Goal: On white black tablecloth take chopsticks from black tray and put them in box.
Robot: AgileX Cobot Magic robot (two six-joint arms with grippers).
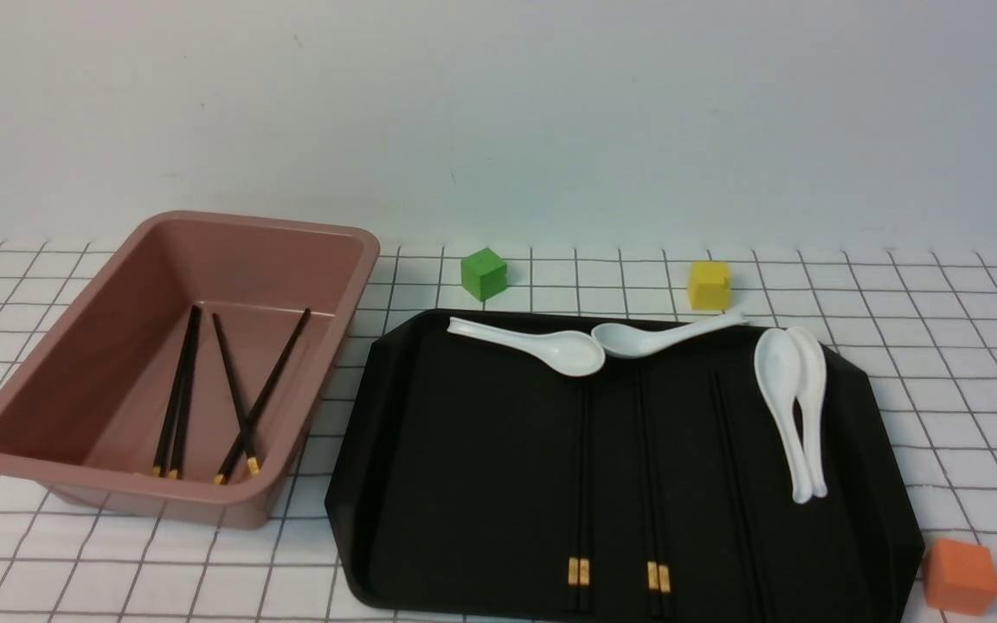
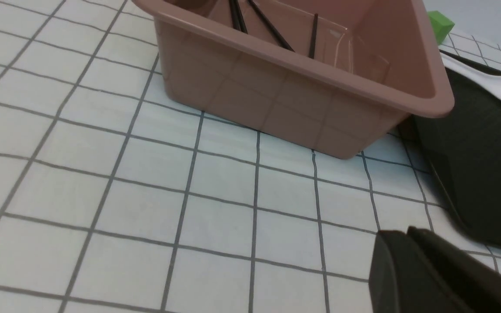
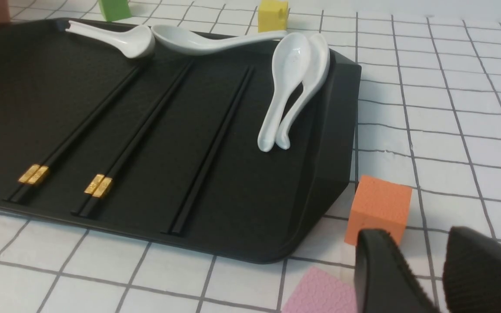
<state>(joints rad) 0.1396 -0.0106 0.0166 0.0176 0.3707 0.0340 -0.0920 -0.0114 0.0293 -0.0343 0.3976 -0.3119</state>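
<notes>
task partly done | four chopsticks (image 1: 186, 389) placed in box (image 1: 118, 486) | six left in tray (image 1: 472, 484) | left jaws pressed together | right jaws spread

Thin black chopsticks (image 1: 581, 484) with gold bands, in pairs along black tray (image 1: 498, 450), four more inside dusty-pink box (image 1: 291, 260), two crossed.

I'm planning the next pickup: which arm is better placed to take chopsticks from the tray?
Right, probably: its open claw hovers beside the tray; the left claw is in front of the box.
</notes>
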